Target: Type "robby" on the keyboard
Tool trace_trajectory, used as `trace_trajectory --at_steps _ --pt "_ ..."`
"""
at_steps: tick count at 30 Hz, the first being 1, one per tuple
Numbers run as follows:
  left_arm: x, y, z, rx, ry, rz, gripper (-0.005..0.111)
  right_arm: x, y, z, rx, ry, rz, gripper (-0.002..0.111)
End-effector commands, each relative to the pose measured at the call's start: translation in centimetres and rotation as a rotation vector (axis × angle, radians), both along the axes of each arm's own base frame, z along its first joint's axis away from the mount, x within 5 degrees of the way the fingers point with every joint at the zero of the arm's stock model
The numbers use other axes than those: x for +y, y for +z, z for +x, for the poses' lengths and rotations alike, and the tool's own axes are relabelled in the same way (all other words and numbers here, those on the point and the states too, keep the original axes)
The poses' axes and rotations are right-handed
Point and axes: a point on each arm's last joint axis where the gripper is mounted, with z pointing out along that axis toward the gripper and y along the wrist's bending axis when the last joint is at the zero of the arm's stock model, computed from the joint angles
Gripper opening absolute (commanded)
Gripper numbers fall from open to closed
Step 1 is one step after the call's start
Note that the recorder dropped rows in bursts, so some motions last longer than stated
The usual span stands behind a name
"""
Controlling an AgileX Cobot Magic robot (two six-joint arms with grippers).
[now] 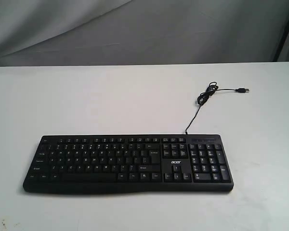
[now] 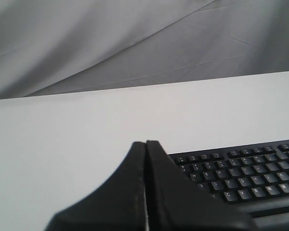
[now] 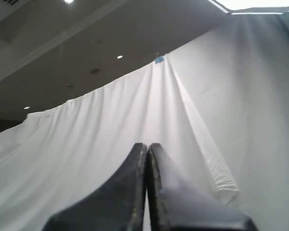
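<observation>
The keyboard (image 1: 127, 163) lies flat on the white table (image 1: 86, 96), cable (image 1: 200, 108) trailing behind it. My left gripper (image 2: 145, 143), fingers pressed together, looks toward its letter keys. My right gripper (image 3: 147, 145), likewise pressed together, points at a white drape (image 3: 183, 120).

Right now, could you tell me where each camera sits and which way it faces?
Exterior: off the arms, looking down on the keyboard; no arm shows.
Left wrist: low above the table, facing the keyboard; left jaws shut.
Right wrist: tilted up at curtain and ceiling; right jaws shut.
Shared: first two see the keyboard.
</observation>
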Motion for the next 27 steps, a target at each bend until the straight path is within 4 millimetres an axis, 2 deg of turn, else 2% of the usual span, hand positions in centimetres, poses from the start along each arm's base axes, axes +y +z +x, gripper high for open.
trace_trajectory --at_steps 1,4,7,10,12,14,17,19,22,25,27 --pt "0.0 -0.1 0.0 -0.005 -0.005 0.001 0.000 0.9 3.8 2.0 0.048 0.098 -0.029 0.000" --pt "0.0 -0.1 0.0 -0.005 -0.005 0.001 0.000 1.9 7.4 4.6 0.068 0.177 -0.130 0.000" --pt "0.0 -0.1 0.0 -0.005 -0.005 0.001 0.000 3.2 10.5 8.6 0.194 0.271 -0.278 0.000" --pt "0.0 -0.1 0.0 -0.005 -0.005 0.001 0.000 3.9 12.5 12.4 0.350 0.339 -0.395 0.000" --pt "0.0 -0.1 0.0 -0.005 -0.005 0.001 0.000 3.9 13.6 14.9 0.403 0.326 -0.479 0.000" --pt "0.0 -0.1 0.0 -0.005 -0.005 0.001 0.000 3.9 15.0 16.9 0.379 0.278 -0.599 0.000" --pt "0.0 -0.1 0.0 -0.005 -0.005 0.001 0.000 3.7 16.9 18.6 0.305 0.209 -0.707 0.000" --pt "0.0 -0.1 0.0 -0.005 -0.005 0.001 0.000 3.2 17.9 19.5 0.305 0.141 -0.703 0.000" --pt "0.0 -0.1 0.0 -0.005 -0.005 0.001 0.000 2.8 19.1 20.8 0.329 0.115 -0.585 0.000" --pt "0.0 -0.1 0.0 -0.005 -0.005 0.001 0.000 2.8 18.9 22.7 0.361 0.137 -0.544 0.000" --pt "0.0 -0.1 0.0 -0.005 -0.005 0.001 0.000 3.0 17.9 24.2 0.377 0.156 -0.593 0.000"
